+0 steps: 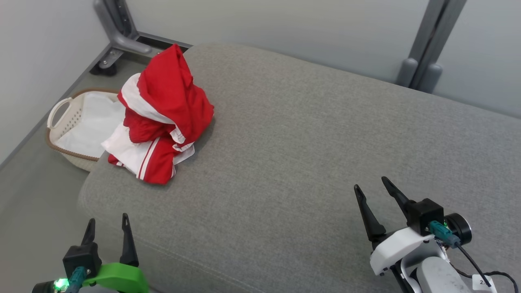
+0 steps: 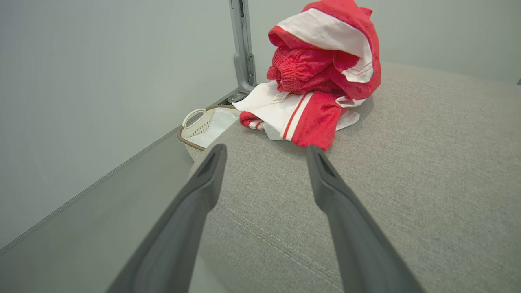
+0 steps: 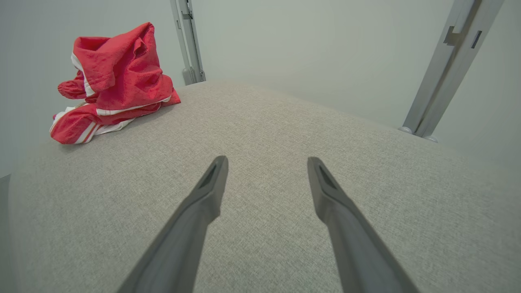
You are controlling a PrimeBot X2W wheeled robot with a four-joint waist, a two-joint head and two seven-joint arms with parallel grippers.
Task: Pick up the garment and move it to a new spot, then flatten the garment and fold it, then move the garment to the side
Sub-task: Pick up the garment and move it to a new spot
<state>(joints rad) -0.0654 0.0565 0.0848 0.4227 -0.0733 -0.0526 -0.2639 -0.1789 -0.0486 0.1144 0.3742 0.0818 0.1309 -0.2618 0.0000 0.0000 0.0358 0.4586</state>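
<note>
Head view with two wrist views. A grey cushion (image 1: 309, 134), wide and covered in woven fabric, runs from the lower left of the frame to the right edge. Pale walls stand behind it and a grey floor (image 1: 36, 191) lies to its left.

The garment (image 1: 163, 114), red with white panels and thin stripes, sits in a crumpled heap in the upper left of the frame. It rests on the cushion's top, close to the left edge, and its highest fold rises to a peak. In the left wrist view it lies above and between the fingertips, apart from them. In the right wrist view it lies in the upper left corner, well apart from the fingers.

A basket (image 1: 71, 118), cream with a brown rim and a looped handle, stands on the floor just beside the cushion at the left of the frame, with white cloth inside it. Two grey metal posts rise against the wall, one in the upper left (image 1: 122, 28) and one in the upper right (image 1: 427, 44).

The right gripper (image 1: 370, 182), on a white wrist, is in the lower right over the cushion. Its jaws are spread apart and hold nothing. The left gripper (image 1: 108, 217), on a green wrist, is in the lower left by the cushion's near corner. Its jaws are likewise spread and hold nothing.
</note>
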